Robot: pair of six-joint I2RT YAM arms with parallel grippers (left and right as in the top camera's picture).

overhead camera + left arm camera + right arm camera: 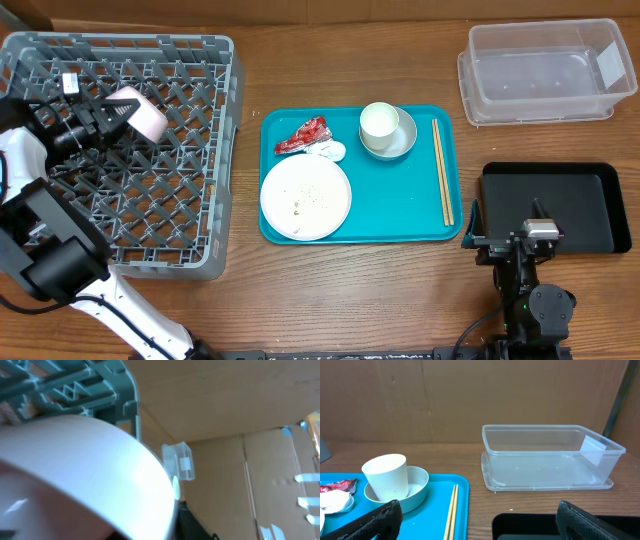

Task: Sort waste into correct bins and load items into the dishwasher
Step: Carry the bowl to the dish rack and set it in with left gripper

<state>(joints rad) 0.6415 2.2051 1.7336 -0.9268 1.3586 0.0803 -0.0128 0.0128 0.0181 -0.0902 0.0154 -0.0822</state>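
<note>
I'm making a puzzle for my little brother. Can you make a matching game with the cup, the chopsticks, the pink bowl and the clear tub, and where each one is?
Things:
1. cup
2. chopsticks
3. pink bowl
4. clear tub

Places:
A. on the wooden table, off the blue tray
B. over the grey rack
C. standing in a pale bowl on the blue tray
D. lying along the blue tray's right side

Pairs: 1-C, 2-D, 3-B, 4-A.
</note>
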